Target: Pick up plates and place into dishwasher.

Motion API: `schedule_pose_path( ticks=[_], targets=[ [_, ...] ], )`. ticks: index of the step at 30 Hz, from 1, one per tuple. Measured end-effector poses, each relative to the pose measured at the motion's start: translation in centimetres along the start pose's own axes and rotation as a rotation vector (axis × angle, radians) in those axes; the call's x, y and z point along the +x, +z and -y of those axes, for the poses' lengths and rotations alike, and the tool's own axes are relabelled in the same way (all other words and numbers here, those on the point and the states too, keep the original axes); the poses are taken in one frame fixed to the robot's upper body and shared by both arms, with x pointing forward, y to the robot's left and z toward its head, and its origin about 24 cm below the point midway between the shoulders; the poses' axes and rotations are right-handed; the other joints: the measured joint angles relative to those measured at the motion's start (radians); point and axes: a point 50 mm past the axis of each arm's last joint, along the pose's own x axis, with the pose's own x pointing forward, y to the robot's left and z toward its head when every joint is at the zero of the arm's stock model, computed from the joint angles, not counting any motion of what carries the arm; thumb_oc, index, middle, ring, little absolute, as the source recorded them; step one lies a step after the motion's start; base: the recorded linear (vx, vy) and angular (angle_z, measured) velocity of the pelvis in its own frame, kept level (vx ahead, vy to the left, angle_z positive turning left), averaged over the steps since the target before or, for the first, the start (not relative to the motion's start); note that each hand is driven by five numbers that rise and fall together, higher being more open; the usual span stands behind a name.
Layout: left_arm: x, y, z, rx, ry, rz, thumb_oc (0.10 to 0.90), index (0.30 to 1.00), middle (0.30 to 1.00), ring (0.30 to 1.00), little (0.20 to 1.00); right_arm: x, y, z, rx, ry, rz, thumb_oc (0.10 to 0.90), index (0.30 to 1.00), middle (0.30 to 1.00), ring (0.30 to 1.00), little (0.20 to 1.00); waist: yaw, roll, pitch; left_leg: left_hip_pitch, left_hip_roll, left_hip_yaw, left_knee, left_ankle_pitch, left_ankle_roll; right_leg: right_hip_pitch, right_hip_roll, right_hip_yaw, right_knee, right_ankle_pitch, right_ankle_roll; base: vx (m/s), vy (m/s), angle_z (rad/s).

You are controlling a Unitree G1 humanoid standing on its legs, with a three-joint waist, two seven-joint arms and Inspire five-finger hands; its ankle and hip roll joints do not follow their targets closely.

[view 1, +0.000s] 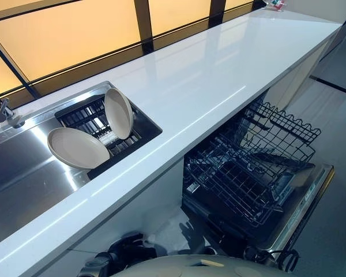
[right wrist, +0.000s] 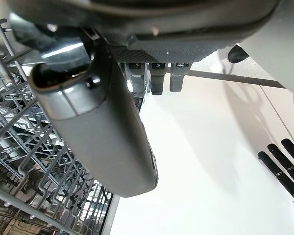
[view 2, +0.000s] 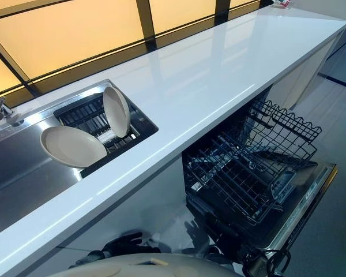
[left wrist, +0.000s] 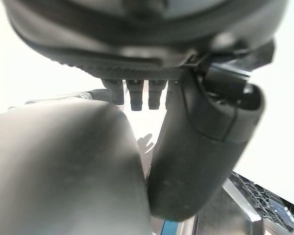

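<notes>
Nothing is picked up yet: two round beige plates, one leaning at a slant and one upright (view 1: pixel 119 113), sit in the black sink rack (view 1: pixel 139 135), well beyond both hands' fingers. Left hand (left wrist: pixel 201 147) and right hand (right wrist: pixel 98 132) hang relaxed, fingers straight, empty. Next, one hand must reach up to a plate, then carry it to the open dishwasher's dark wire rack (view 1: pixel 251 167).

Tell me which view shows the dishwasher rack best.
The left eye view: the whole pulled-out dishwasher rack shows below the counter, holding no plates. The right eye view shows much the same. The right wrist view has only close-up wires; the left wrist view catches a corner.
</notes>
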Motion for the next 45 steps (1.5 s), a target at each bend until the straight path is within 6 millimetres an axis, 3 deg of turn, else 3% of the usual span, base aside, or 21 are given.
schedule_pose_path(
  ticks=[16, 22, 33, 38, 45],
  targets=[
    [0.0, 0.0, 0.0, -0.035, -0.005, 0.019, 0.800, 0.900, 0.900, 0.900, 0.900, 0.1, -0.1, -0.1, 0.004, 0.000, 0.004, 0.800, 0.900, 0.900, 0.900, 0.900, 0.000, -0.004, -0.004, 0.002, 0.000, -0.001, 0.000, 0.000, 0.000, 0.002, 0.000, 0.000, 0.000, 0.000, 0.000, 0.00, 0.000, 0.00],
    [-0.2, 0.8, -0.1, 0.061, 0.022, 0.109, 0.800, 0.900, 0.900, 0.900, 0.900, 0.0, -0.2, 0.0, 0.004, -0.001, 0.002, 0.800, 0.900, 0.900, 0.900, 0.900, 0.000, -0.005, -0.009, 0.003, 0.000, -0.001, 0.000, 0.000, 0.000, 0.003, 0.000, -0.001, 0.000, 0.000, 0.000, -0.01, 0.005, 0.00],
    [-0.5, 4.0, 2.0, -0.205, -0.290, 0.278, 0.800, 0.900, 0.900, 0.900, 0.900, 0.1, -0.1, -0.1, 0.004, -0.018, -0.008, 0.800, 0.900, 0.900, 0.900, 0.900, 0.006, -0.005, -0.009, 0.002, 0.000, -0.003, 0.000, 0.002, -0.003, 0.000, 0.000, -0.002, 0.000, 0.000, 0.000, 0.00, 0.001, 0.00],
    [-1.1, 5.8, 3.2, -0.198, -0.420, 0.363, 0.800, 0.900, 0.900, 0.900, 0.900, 0.2, 0.0, -0.2, -0.007, -0.025, -0.017, 0.800, 0.900, 0.900, 0.900, 0.900, 0.006, -0.004, -0.008, 0.004, 0.000, -0.003, 0.000, 0.003, -0.004, 0.001, 0.000, -0.002, 0.000, 0.000, 0.000, 0.00, 0.000, 0.00],
    [-1.7, 7.3, 4.1, -0.156, -0.456, 0.432, 0.800, 0.900, 0.900, 0.900, 0.900, 0.3, 0.2, -0.5, -0.018, -0.026, -0.021, 0.800, 0.900, 0.900, 0.900, 0.900, 0.005, -0.001, -0.003, 0.004, 0.001, -0.003, 0.000, 0.002, -0.002, 0.000, 0.000, -0.002, 0.000, 0.000, 0.000, 0.00, 0.000, 0.00]
  ],
)
